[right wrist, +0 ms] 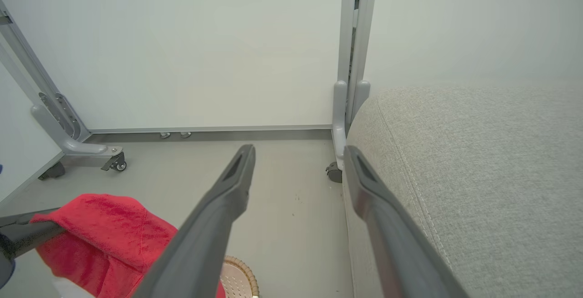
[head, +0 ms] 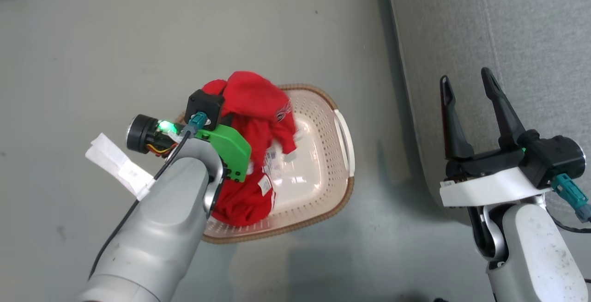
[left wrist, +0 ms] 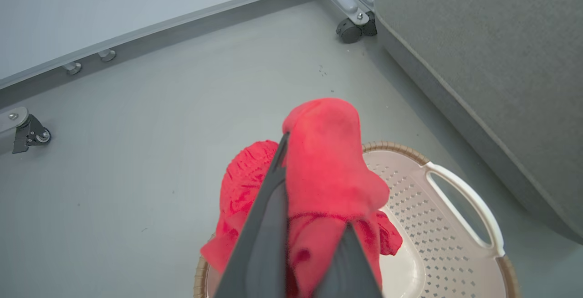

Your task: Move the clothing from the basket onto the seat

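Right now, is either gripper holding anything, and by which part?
Left gripper is shut on the red clothing, pinching a bunched fold draped over its fingertips; the rest hangs into the basket. Right gripper is open, holding nothing.

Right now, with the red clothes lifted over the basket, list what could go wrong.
The clothes hang from the left gripper with their lower part in the basket; they may snag its rim and drag it.
They drape loosely over the fingers and might slip onto the floor.
The open right gripper sits by the seat, possibly in the way.
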Tool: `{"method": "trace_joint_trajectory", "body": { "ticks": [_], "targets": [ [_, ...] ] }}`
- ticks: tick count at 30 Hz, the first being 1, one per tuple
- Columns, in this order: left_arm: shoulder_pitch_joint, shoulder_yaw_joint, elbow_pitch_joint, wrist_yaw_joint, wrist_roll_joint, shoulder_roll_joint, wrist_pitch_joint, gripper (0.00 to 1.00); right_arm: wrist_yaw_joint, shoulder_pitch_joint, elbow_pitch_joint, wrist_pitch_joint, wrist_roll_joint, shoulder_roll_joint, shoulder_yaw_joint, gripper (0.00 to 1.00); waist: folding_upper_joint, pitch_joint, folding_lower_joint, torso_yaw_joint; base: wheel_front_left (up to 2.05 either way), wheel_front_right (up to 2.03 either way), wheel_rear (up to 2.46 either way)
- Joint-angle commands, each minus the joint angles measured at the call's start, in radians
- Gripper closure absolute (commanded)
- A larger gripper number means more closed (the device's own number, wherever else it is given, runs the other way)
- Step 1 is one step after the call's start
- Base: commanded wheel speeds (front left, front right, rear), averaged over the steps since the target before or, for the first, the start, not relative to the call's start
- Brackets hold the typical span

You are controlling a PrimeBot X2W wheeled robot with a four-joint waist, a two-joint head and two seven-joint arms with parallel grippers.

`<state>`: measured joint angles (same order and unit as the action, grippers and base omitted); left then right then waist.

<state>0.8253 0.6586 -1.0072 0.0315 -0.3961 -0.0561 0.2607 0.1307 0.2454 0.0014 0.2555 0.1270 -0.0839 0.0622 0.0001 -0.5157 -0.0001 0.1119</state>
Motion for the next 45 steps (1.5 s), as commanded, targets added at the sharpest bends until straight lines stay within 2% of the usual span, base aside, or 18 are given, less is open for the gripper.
{"method": "trace_joint_trajectory", "body": {
  "ticks": [1, 7, 16, 26, 34, 45],
  "targets": [
    [-0.032, -0.017, 0.051, 0.012, -0.01, -0.011, 0.005, 1.0, 0.0, -0.023, 0.004, -0.005, 0.0, -0.005, -0.004, 0.0, -0.0001, 0.129, 0.0001, -0.055, 0.0, 0.0, 0.0],
    [-0.149, -0.091, 0.297, 0.05, -0.022, -0.049, 0.005, 1.0, 0.0, -0.075, 0.008, -0.026, 0.011, -0.002, -0.005, 0.0, -0.0001, 0.232, 0.0001, -0.07, 0.0, 0.0, 0.0],
    [-0.263, -0.168, 0.623, 0.077, -0.023, -0.093, 0.004, 1.0, 0.0, -0.148, -0.011, -0.066, 0.017, 0.003, -0.002, 0.0, -0.0001, 0.344, 0.0001, -0.087, 0.0, 0.0, 0.0],
    [-0.352, -0.224, 0.927, 0.05, 0.008, -0.142, 0.003, 1.0, 0.0, -0.203, -0.054, -0.102, 0.028, 0.006, 0.021, 0.0, -0.0001, 0.393, 0.0001, -0.085, 0.0, 0.0, 0.0],
    [-0.483, -0.239, 1.055, 0.058, 0.031, -0.153, 0.003, 1.0, 0.0, -0.242, -0.075, -0.121, 0.038, 0.016, 0.034, 0.0, -0.0001, 0.426, 0.0001, -0.076, 0.0, 0.0, 0.0],
    [-0.604, -0.232, 1.069, 0.062, 0.02, -0.157, 0.003, 1.0, 0.0, -0.295, -0.091, -0.148, 0.04, 0.022, 0.04, 0.0, -0.0001, 0.473, 0.0001, -0.078, 0.0, 0.0, 0.0]
  ]
}}
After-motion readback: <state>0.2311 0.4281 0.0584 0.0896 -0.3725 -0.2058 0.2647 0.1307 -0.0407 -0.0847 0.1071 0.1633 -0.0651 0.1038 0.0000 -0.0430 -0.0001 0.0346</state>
